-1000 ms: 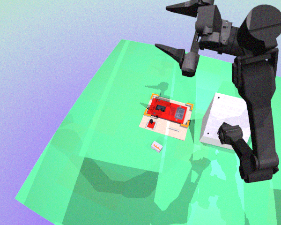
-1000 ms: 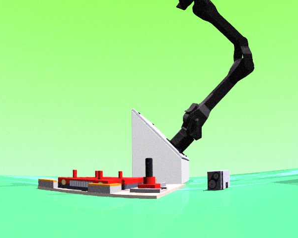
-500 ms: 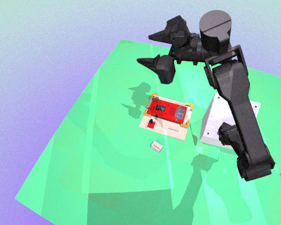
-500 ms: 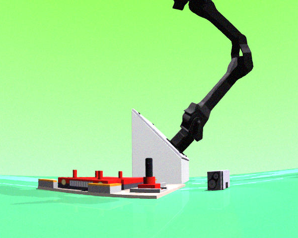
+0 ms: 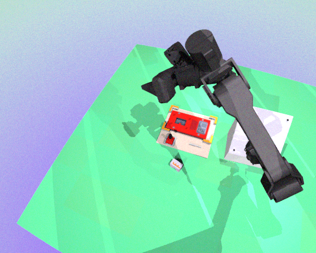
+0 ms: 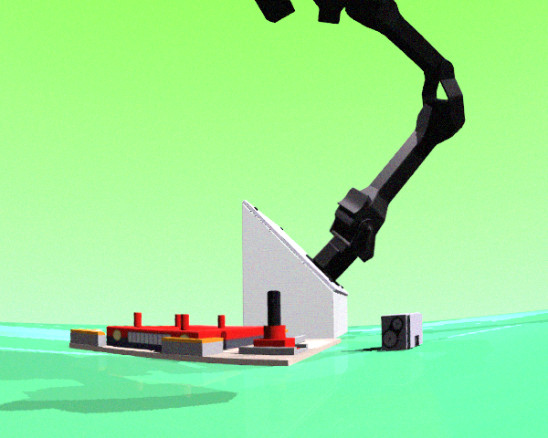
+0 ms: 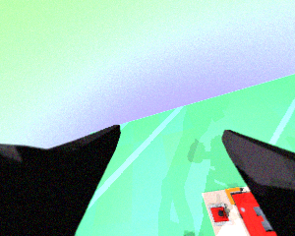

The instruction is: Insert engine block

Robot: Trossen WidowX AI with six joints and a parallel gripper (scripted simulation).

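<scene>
Engine block point(image 5: 176, 165) lying on the green table point(image 5: 98, 174), just off the beige base point(image 5: 192, 147), apart from the red car body point(image 5: 189, 124). Opening point(image 5: 180, 121) in body unfilled. Gripper point(image 7: 169, 147) high above, fingers spread wide, grasping nothing. Arm point(image 5: 250, 127) rooted on white wedge point(image 6: 283, 287).

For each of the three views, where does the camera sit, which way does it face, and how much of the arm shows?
Top: high above, tilted down at car body, engine block; whole arm.
Exterior: near table level, side-on to both; arm links, gripper cropped.
Wrist: behind open gripper, facing obliquely down; both fingers.
All views share the car body.
</scene>
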